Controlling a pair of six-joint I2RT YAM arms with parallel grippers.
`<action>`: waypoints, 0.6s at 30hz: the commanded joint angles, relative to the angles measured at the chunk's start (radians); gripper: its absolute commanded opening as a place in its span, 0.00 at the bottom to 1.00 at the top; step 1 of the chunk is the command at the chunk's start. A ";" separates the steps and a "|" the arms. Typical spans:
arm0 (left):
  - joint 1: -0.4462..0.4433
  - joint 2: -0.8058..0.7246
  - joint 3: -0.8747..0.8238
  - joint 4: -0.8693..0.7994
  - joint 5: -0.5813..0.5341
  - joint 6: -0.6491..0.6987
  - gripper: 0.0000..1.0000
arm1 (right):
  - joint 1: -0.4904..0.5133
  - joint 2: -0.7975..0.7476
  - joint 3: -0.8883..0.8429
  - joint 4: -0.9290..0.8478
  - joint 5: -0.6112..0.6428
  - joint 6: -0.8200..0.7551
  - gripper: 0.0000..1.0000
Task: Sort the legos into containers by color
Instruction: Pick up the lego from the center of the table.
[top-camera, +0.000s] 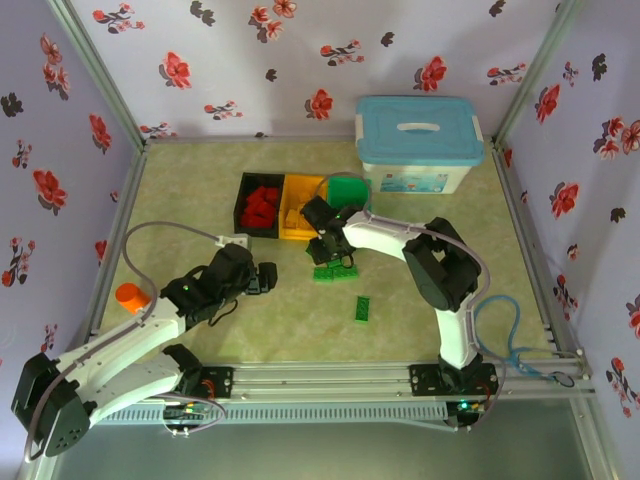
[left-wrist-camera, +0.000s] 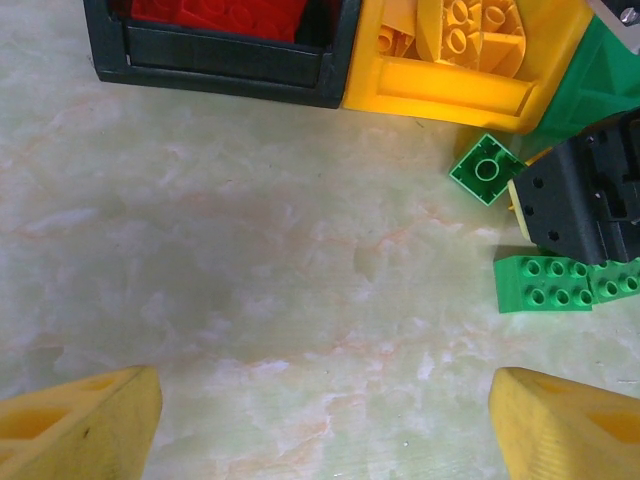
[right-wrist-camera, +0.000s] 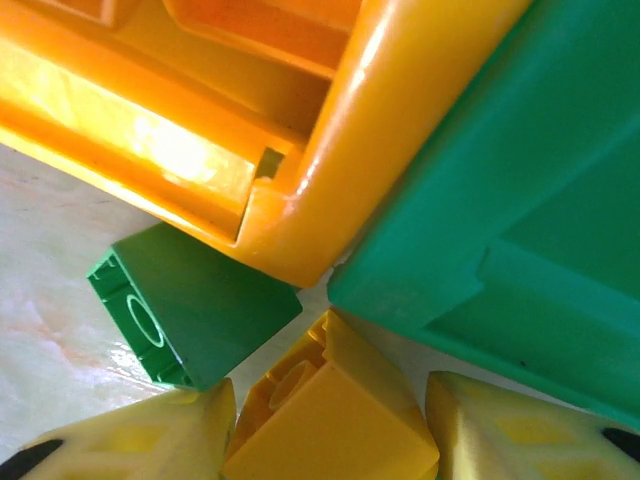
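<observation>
Bracketing a yellow brick (right-wrist-camera: 325, 415), the right claw (right-wrist-camera: 335, 435) stands narrow; whether it grips I cannot tell. A green brick (right-wrist-camera: 195, 305) lies at its ten o'clock; the left claw (left-wrist-camera: 320, 420) gapes wide.

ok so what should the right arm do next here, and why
Probably close the right gripper firmly on the yellow brick before any lift. The brick sits between its jaws, closely flanked, but a firm grip cannot be confirmed. A green brick lies right beside it and could be dragged along, and the yellow bin is just beyond.
</observation>
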 joint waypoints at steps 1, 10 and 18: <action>-0.005 0.008 -0.014 0.013 -0.021 -0.009 0.85 | -0.004 0.008 0.019 -0.016 -0.006 -0.015 0.50; -0.006 0.019 -0.014 0.021 -0.024 0.001 0.85 | 0.005 -0.076 -0.002 -0.031 0.007 -0.005 0.43; -0.004 0.016 -0.018 0.015 -0.023 0.002 0.85 | 0.025 -0.165 -0.008 -0.069 0.030 -0.009 0.43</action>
